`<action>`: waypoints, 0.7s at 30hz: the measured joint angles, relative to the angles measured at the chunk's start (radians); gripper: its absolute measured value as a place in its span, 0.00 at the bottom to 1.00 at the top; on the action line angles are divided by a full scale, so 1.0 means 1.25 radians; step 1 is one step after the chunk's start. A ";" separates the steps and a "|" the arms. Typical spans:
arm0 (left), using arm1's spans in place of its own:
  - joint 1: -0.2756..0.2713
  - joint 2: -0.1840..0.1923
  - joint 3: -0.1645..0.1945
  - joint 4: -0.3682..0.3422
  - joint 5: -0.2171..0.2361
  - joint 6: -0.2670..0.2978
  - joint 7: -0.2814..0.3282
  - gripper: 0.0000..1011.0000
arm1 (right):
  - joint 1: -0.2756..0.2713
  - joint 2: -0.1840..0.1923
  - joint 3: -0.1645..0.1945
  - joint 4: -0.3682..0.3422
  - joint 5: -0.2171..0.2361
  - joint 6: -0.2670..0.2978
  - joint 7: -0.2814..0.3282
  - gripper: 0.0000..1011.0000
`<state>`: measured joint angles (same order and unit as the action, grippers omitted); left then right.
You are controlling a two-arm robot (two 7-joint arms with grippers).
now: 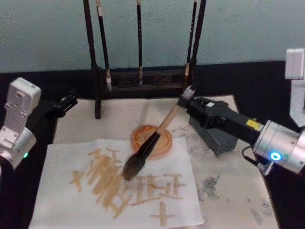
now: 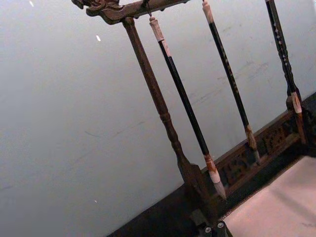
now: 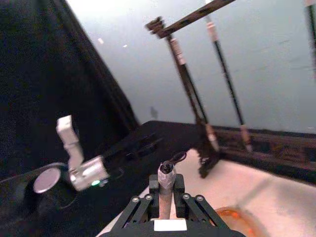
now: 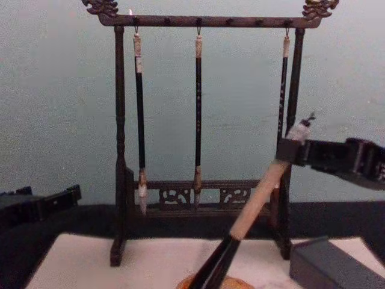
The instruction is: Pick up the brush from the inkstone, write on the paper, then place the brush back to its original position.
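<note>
My right gripper (image 1: 187,101) is shut on the top of the brush's pale handle (image 1: 169,119). The brush (image 4: 258,205) slants down to the left, passing over a round orange dish (image 1: 164,143). Its bushy bristle head (image 1: 133,167) is above the off-white paper (image 1: 62,191), over tan written strokes (image 1: 107,179). In the right wrist view the handle end (image 3: 166,170) stands between my fingers (image 3: 178,186). A dark grey block, the inkstone (image 1: 217,138), lies below my right arm. My left gripper (image 1: 68,102) is parked at the table's left, tips apart.
A dark wooden rack (image 4: 198,21) with three slim hanging brushes (image 4: 139,126) stands at the back, close behind my right gripper. A beige mat (image 1: 228,191) lies under the paper and the dish. Black cloth (image 1: 267,86) covers the table around it.
</note>
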<state>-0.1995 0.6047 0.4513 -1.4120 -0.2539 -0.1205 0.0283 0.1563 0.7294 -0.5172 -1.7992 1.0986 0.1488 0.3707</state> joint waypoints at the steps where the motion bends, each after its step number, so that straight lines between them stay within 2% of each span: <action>1: 0.000 0.000 0.000 0.000 0.000 0.000 0.000 0.99 | -0.001 0.000 -0.002 -0.004 -0.003 0.001 0.002 0.17; 8: 0.000 0.000 0.000 0.000 0.000 0.000 0.000 0.99 | -0.006 -0.017 -0.019 -0.016 -0.022 0.003 0.024 0.17; 17: 0.000 0.000 0.000 0.000 0.000 0.000 0.000 0.99 | 0.006 -0.048 -0.041 0.026 -0.051 0.007 0.031 0.17; 21: 0.000 0.000 0.000 0.000 0.000 0.000 0.000 0.99 | 0.007 -0.052 -0.041 0.040 -0.065 0.009 0.025 0.17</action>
<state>-0.1995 0.6047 0.4514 -1.4120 -0.2539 -0.1205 0.0283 0.1645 0.6645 -0.5690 -1.7493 1.0170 0.1605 0.4018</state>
